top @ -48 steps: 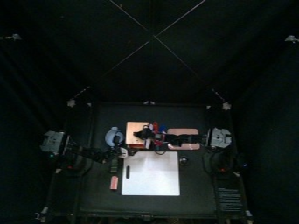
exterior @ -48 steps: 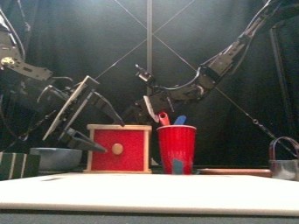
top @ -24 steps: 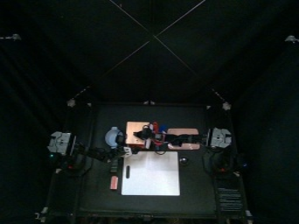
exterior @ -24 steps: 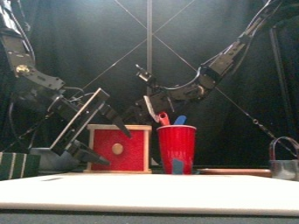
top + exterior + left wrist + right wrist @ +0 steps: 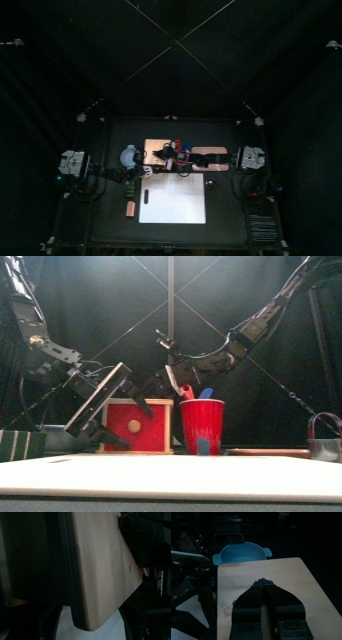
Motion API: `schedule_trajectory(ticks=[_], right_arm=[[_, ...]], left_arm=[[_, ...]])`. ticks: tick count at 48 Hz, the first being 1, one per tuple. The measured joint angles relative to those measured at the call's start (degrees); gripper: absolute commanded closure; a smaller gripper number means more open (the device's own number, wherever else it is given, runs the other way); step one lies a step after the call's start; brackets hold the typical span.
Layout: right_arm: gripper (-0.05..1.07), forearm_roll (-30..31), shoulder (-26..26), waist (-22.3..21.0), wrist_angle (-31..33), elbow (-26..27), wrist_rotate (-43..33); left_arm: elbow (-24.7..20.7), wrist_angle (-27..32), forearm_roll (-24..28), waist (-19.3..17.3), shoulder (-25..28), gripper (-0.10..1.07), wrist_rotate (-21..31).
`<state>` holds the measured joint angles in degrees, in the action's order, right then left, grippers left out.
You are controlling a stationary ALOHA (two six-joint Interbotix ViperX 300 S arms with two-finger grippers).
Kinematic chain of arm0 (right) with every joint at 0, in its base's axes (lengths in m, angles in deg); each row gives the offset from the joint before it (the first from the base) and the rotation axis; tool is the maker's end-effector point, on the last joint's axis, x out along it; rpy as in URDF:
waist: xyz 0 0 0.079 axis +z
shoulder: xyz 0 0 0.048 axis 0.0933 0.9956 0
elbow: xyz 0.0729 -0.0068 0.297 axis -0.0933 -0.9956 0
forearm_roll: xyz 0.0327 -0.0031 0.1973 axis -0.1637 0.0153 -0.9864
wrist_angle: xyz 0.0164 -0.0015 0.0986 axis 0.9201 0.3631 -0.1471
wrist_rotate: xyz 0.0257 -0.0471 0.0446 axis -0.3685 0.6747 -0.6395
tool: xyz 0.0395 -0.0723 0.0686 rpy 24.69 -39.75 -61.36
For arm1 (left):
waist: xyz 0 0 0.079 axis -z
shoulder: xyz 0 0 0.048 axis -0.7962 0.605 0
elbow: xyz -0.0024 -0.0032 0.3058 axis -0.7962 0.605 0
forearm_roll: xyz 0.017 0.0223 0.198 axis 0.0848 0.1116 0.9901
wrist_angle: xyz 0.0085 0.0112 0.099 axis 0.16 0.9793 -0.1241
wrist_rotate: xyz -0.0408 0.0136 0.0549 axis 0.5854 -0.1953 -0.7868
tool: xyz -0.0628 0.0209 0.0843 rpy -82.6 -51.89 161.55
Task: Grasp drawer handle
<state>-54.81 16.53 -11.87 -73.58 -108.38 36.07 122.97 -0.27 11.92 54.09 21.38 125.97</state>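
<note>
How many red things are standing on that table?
2: a red box with a round knob, left of middle, and a red cup right beside it. More may hide behind them.

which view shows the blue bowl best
Right wrist view: the blue bowl is partly hidden by the wooden box, but rim and handles clear. Top view shows it as a tiny pale spot; front view has the left arm across it; left wrist view misses it.

Smooth pale wood on the flat board (image 5: pixel 264 574), matt, not shiny. Shiny blue plastic on the round bowl (image 5: pixel 241 553), shiny red plastic on the cup (image 5: pixel 202 424). Plain white plastic for the cutting board, flat on the dull black desk (image 5: pixel 227 215).
</note>
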Motion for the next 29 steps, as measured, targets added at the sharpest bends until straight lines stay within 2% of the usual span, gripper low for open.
schedule_trajectory(ticks=[7,12,29], right_arm=[[0.98,0.0,0.0,0.1,0.1,-0.1,-0.2],[0.98,-0.1,-0.1,0.2,0.0,-0.2,-0.2],[0.98,0.0,-0.1,0.4,0.0,-0.2,-0.3]], left_arm=[[0.1,-0.4,0.1,0.0,0.3,-0.02,0.0],[0.0,-0.4,0.0,-0.1,0.5,0.03,-0.1],[0.1,-0.5,0.0,-0.1,0.5,0.37,0.0]])
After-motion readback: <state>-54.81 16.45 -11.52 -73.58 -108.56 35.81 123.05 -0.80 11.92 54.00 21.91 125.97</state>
